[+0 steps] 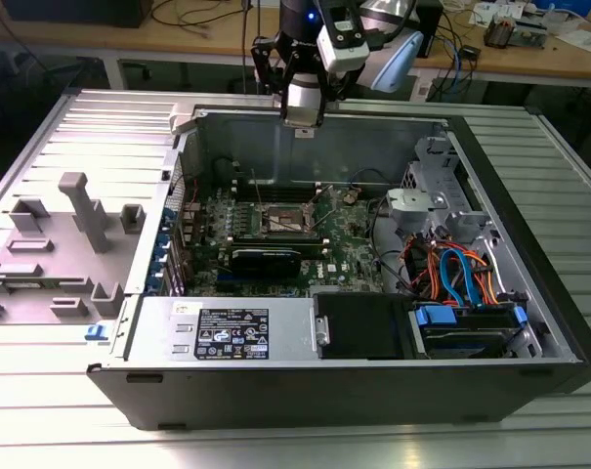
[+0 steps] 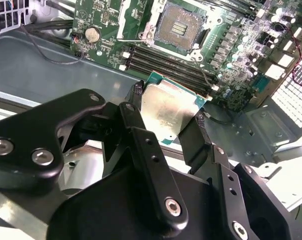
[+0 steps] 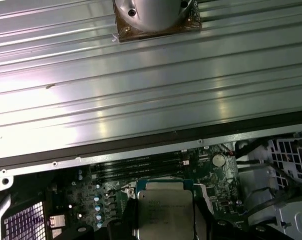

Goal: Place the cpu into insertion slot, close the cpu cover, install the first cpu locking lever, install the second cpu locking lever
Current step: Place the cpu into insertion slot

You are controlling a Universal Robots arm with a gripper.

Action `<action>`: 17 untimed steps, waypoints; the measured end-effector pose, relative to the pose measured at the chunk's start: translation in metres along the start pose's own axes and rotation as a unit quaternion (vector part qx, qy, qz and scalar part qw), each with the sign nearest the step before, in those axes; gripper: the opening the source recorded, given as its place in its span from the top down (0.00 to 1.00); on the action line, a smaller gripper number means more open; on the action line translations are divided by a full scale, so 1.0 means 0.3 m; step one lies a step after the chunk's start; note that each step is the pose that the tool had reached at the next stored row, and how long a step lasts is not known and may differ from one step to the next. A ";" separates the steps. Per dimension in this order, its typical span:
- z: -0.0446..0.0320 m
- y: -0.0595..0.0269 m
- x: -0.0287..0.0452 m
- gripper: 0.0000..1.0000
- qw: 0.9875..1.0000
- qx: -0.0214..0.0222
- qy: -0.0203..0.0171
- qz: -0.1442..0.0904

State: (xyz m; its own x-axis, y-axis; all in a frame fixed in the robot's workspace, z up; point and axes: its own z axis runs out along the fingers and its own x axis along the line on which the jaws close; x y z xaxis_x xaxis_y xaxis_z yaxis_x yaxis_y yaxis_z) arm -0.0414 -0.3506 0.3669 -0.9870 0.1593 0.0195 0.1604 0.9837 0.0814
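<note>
Grip: my fingers (image 2: 136,125) are pinching the flat silver-grey square cpu (image 2: 168,112) by opposite edges, probably sparing its underside.
Position: I am hanging well apart from the uncovered gold-brown square insertion slot (image 2: 178,27).

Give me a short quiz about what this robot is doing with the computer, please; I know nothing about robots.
1. True or false: the cpu already sits in the insertion slot.
2. What do the fingers grip? A a cable; B the cpu; C a memory stick.
3. Fill in: at the exterior view's right, orange and ____ cables lie in the case.
Key: 1 false, the fingers hold it clear of the slot; 2 B; 3 blue.
</note>
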 end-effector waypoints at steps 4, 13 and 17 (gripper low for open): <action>0.004 -0.001 0.002 0.45 1.000 0.001 -0.001 0.005; 0.012 -0.002 0.003 0.45 0.999 0.000 -0.004 0.042; 0.016 -0.002 0.002 0.45 0.998 0.000 -0.005 0.060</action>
State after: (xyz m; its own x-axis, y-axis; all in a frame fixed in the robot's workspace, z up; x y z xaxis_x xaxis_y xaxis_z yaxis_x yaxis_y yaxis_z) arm -0.0422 -0.3507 0.3620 -0.9607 0.2770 0.0188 0.2777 0.9574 0.0788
